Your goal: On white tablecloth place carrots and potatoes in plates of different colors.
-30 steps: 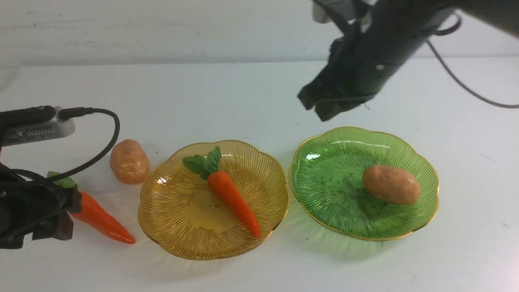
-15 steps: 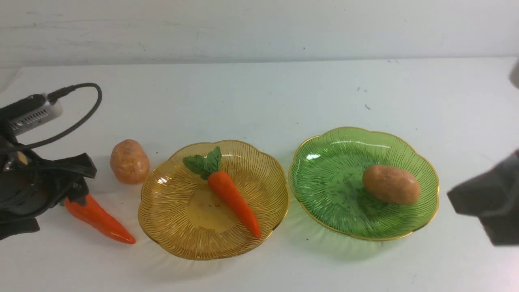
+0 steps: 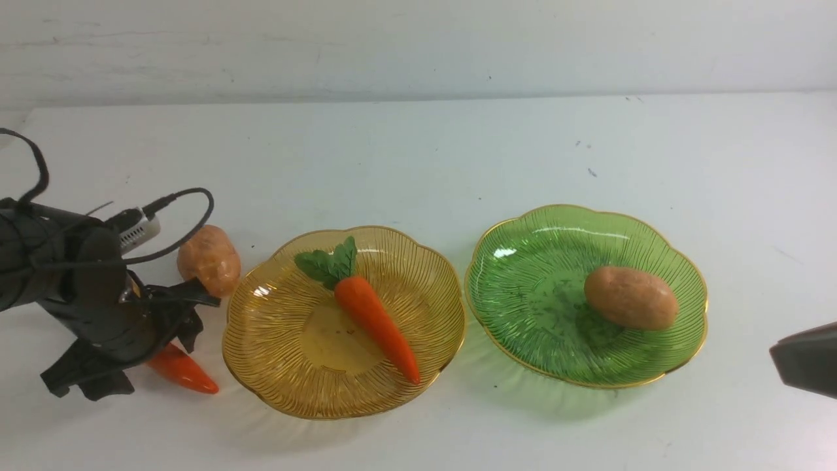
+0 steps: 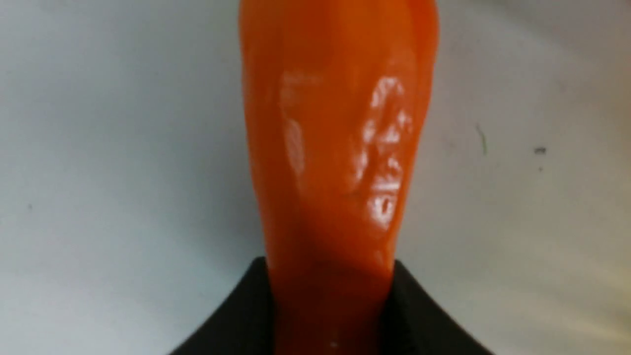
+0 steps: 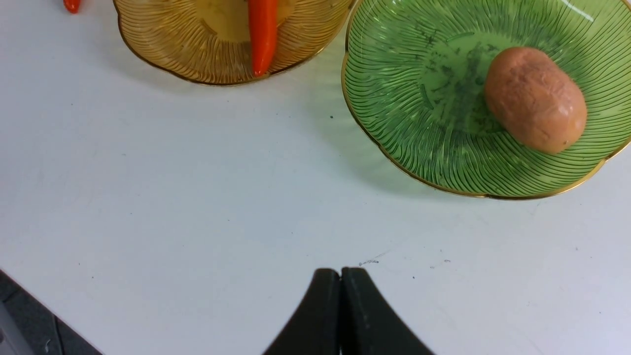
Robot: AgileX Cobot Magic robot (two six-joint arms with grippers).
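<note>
On the white tablecloth (image 3: 418,150), the amber plate (image 3: 274,340) holds one carrot (image 3: 376,320). The green plate (image 3: 523,294) holds one potato (image 3: 631,297). The second potato (image 3: 209,258) lies on the cloth left of the amber plate. The second carrot (image 3: 183,373) lies on the cloth in front of it. My left gripper (image 3: 189,320) is down over this carrot's thick end. In the left wrist view the black fingers (image 4: 419,315) press both sides of the carrot (image 4: 335,148). My right gripper (image 5: 340,272) is shut and empty, low at the right edge (image 3: 807,360).
A grey camera box with a black cable (image 3: 140,226) sits on the left wrist, close to the loose potato. In the right wrist view the table's near edge (image 5: 29,315) shows.
My left arm has swung right and down, and its jaws have closed round the loose carrot. My right arm has left the space above the green plate and dropped to the right edge.
</note>
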